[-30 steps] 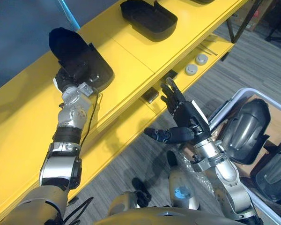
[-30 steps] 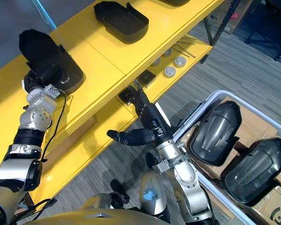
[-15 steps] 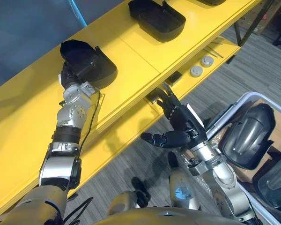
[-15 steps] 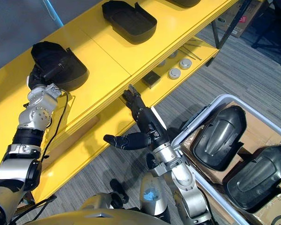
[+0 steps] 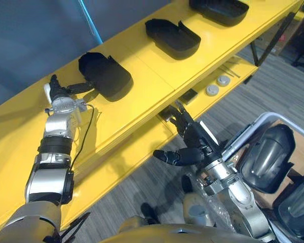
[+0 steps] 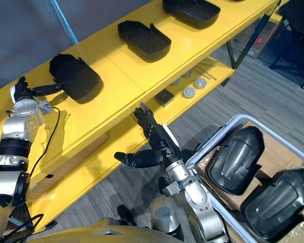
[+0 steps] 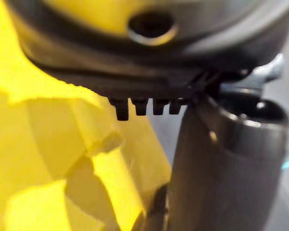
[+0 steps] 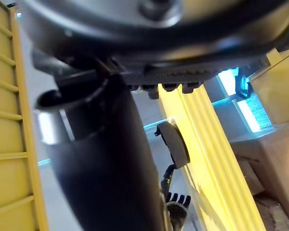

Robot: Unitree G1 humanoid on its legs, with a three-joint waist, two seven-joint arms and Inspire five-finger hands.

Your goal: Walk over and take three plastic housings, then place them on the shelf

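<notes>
Plastic housings lie in two places. Nearest, at the robot's right, the white-framed bin (image 6: 213, 135) carries two dark grey ones, hollow side up: the nearer bin housing (image 6: 273, 200) and the farther bin housing (image 6: 235, 159), side by side.

Just left of the bin, the right hand (image 6: 157, 147) hangs above the grey floor in front of the yellow rack. Its fingers are straight and spread, the thumb sticks out sideways, and it carries nothing.

Past it, the lower shelf (image 6: 215, 63) bears a dark square block (image 6: 163, 97) and four round discs (image 6: 189, 92).

On the top shelf (image 6: 116, 76), the left hand (image 6: 23, 93) is relaxed and empty, its thumb stretched straight toward the first shelf housing (image 6: 76, 76). The thumb's tip reaches its near edge; whether the two touch I cannot tell.

Farther along the same shelf sit the second shelf housing (image 6: 144, 38) and the third shelf housing (image 6: 191, 10), hollow side up and well apart.
</notes>
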